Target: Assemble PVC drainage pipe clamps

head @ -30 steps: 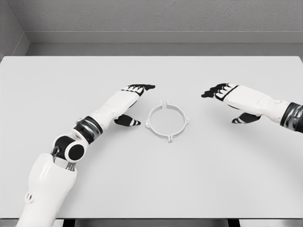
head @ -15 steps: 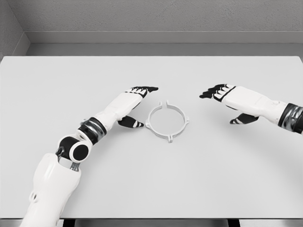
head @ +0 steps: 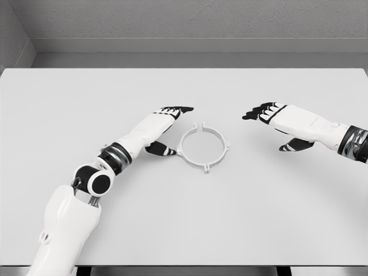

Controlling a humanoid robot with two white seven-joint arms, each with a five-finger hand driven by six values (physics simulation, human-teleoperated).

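Observation:
A white PVC clamp ring (head: 203,148), split at its far side and with small lugs around its rim, lies flat on the white table (head: 184,218) near the middle. My left hand (head: 164,123) hovers just left of the ring, fingers stretched out and the thumb pointing at the ring's left edge; it holds nothing. My right hand (head: 273,118) floats to the right of the ring, a clear gap away, fingers extended and empty.
Beyond the table's far edge (head: 184,68) is a grey wall. My left elbow and upper arm (head: 92,181) cross the lower left of the table.
My left hand has slid a little to the right, closer to the ring. The right hand has barely shifted. The ring has not moved.

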